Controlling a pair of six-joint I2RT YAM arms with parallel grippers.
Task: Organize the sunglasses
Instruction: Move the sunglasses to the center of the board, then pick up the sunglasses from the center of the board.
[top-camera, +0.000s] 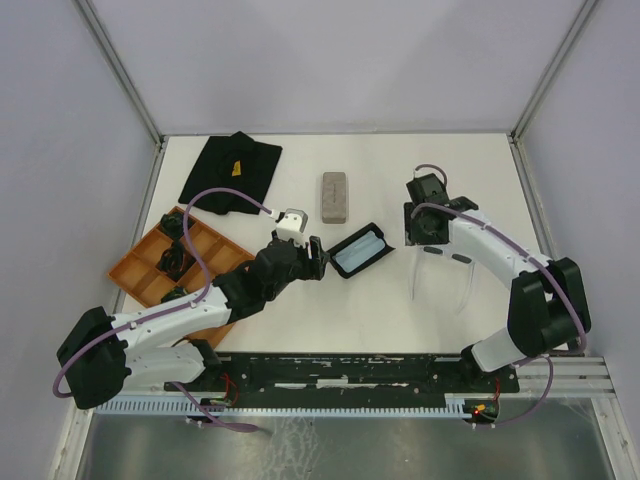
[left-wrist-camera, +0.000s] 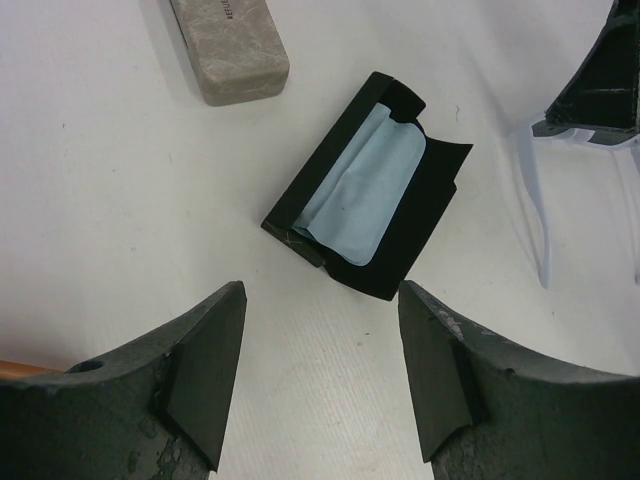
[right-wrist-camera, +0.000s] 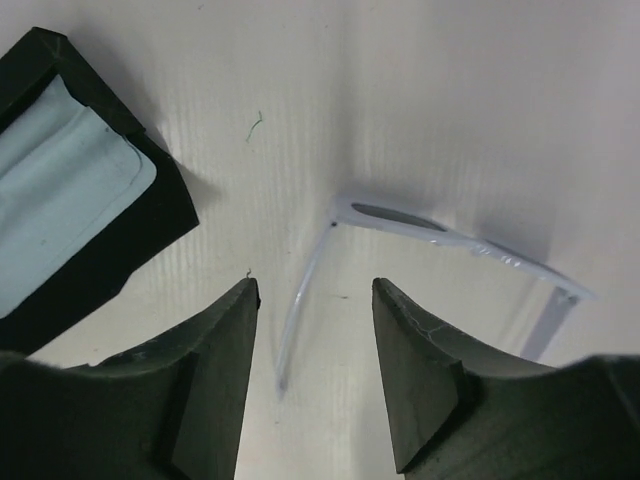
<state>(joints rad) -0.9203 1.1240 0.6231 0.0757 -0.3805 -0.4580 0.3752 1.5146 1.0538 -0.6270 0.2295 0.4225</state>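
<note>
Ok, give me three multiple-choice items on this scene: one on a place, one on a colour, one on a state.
1. Where do the pale-framed sunglasses lie?
A) on the grey case
B) on the table, right of the open black case
C) inside the open black case

2. What colour is the cloth in the open black case?
A) light blue
B) red
C) yellow

3. The grey case is:
A) shut
B) lying open
C) standing on end

Answers: 1 B, the top view shows them on bare table beside that case; 2 A, the left wrist view shows pale blue fabric; 3 A, it lies flat as one closed oblong.
</note>
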